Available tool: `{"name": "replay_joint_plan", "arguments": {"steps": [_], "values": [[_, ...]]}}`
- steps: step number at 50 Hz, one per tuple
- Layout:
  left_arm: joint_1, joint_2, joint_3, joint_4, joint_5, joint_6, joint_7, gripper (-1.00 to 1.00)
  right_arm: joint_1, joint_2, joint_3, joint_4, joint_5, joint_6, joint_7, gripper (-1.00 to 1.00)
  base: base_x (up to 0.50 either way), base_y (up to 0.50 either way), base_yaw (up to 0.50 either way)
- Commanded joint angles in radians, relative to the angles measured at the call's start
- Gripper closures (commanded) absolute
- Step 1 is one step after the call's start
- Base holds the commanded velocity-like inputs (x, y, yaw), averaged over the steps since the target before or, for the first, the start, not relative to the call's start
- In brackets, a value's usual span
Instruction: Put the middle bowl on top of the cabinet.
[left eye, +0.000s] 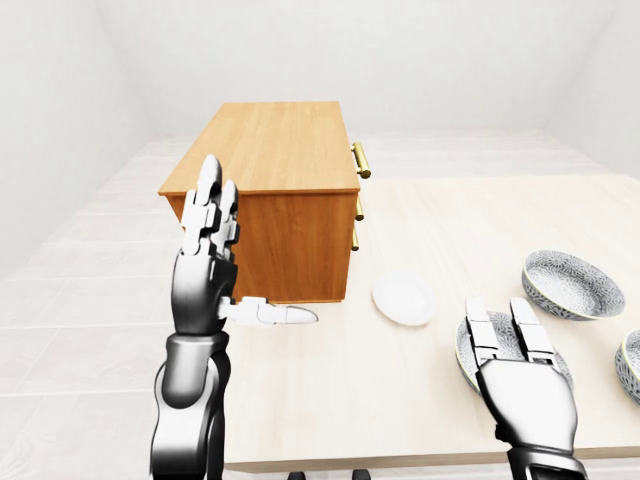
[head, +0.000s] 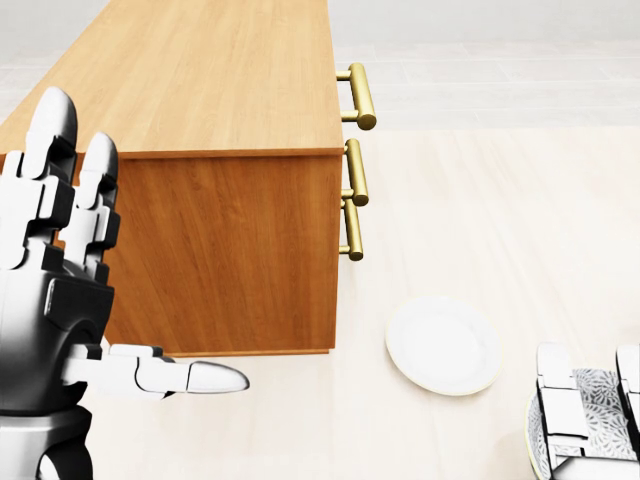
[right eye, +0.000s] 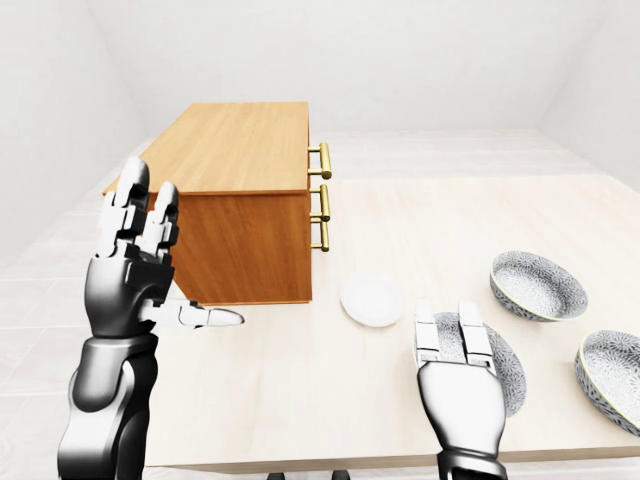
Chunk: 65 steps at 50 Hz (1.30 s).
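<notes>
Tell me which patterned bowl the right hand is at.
The bowl nearest the white plate: the open right hand overlaps it in the right-eye view; the other two bowls lie clear to its right.

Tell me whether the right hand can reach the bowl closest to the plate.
Probably yes: the right hand hovers open directly over that bowl, nothing shows between them, and the plate lies off to its left.

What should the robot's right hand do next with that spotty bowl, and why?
Probably lower the right hand a little and close its fingers on the rim of the grey patterned bowl. The hand is open, with its fingers stretched flat over the bowl, so nothing is gripped yet. The bowl sits well apart from the wooden cabinet, where it must go.
</notes>
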<state>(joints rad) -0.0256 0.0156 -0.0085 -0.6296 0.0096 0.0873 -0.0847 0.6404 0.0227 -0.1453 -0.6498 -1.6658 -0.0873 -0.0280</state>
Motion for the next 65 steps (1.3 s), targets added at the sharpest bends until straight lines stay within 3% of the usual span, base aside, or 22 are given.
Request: {"name": "replay_joint_plan", "arguments": {"steps": [1, 22, 24, 26, 32, 45, 65], "values": [[-0.003, 0.000, 0.000, -0.005, 0.001, 0.000, -0.001, -1.00, -0.008, -0.002, -0.001, -0.003, 0.008, 0.000, 0.046, -1.00, 0.00, 0.00, 0.00], [0.000, -0.001, -0.001, -0.008, 0.001, 0.000, 0.000, -1.00, -0.009, -0.009, 0.006, 0.002, -0.023, 0.000, 0.057, -1.00, 0.00, 0.00, 0.00], [0.042, 0.008, -0.024, -0.018, 0.017, 0.000, -0.012, -1.00, 0.003, -0.008, 0.016, 0.038, -0.025, 0.000, 0.005, -1.00, 0.00, 0.00, 0.00], [0.049, 0.003, -0.004, -0.014, 0.010, 0.000, -0.009, -1.00, 0.001, -0.006, 0.022, 0.081, -0.032, 0.000, -0.041, -1.00, 0.00, 0.00, 0.00], [0.065, 0.016, -0.036, 0.007, 0.067, 0.000, -0.007, -1.00, 0.010, -0.020, 0.023, 0.190, -0.023, 0.000, -0.141, -1.00, 0.00, 0.00, 0.00], [0.080, 0.001, -0.025, -0.005, 0.077, 0.000, -0.017, -1.00, 0.014, -0.051, 0.042, 0.242, -0.001, 0.000, -0.181, -1.00, 0.00, 0.00, 0.00], [0.092, -0.003, -0.034, -0.009, 0.081, 0.000, -0.025, -1.00, -0.006, -0.039, -0.045, 0.310, 0.035, 0.000, -0.215, -1.00, 0.00, 0.00, 0.00]]}}
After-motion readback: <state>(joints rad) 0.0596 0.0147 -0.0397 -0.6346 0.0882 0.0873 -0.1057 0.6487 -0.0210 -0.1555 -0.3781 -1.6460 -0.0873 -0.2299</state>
